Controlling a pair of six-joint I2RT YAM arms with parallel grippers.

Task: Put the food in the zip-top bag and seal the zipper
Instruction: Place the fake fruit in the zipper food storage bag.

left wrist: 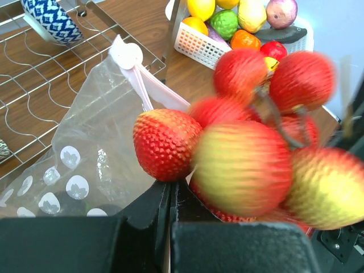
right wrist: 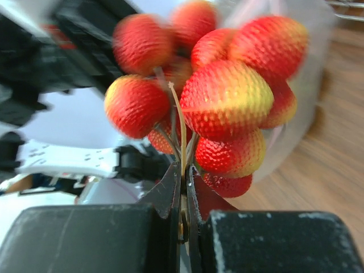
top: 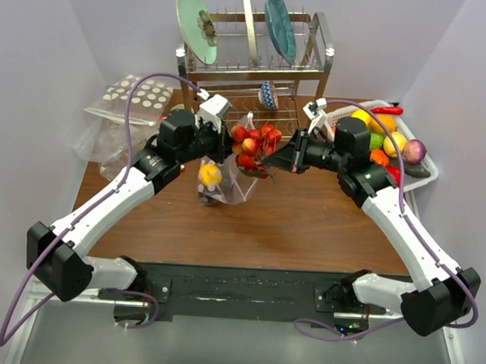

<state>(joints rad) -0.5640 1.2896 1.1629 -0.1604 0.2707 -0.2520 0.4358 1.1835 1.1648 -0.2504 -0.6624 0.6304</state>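
The zip-top bag [top: 231,189] hangs see-through over the table's middle with a yellow lemon [top: 210,175] inside. My left gripper [top: 225,146] is shut on its mouth edge. In the left wrist view the bag [left wrist: 85,142] spreads out ahead of that gripper [left wrist: 172,190], with the pink zipper [left wrist: 156,91] running up to a white slider [left wrist: 126,55]. My right gripper [top: 283,160] is shut on the stem of the red berry cluster [top: 255,143]. It holds the cluster [right wrist: 227,102] out sideways ahead of the fingertips, right at the bag's mouth. The berries [left wrist: 244,165] cover the middle and right of the left wrist view.
A white basket [top: 417,176] at the right holds more toy fruit, also in the left wrist view [left wrist: 199,48]. A dish rack [top: 257,69] with plates and a blue patterned bowl [top: 269,94] stands at the back. A polka-dot bag [top: 137,95] lies back left.
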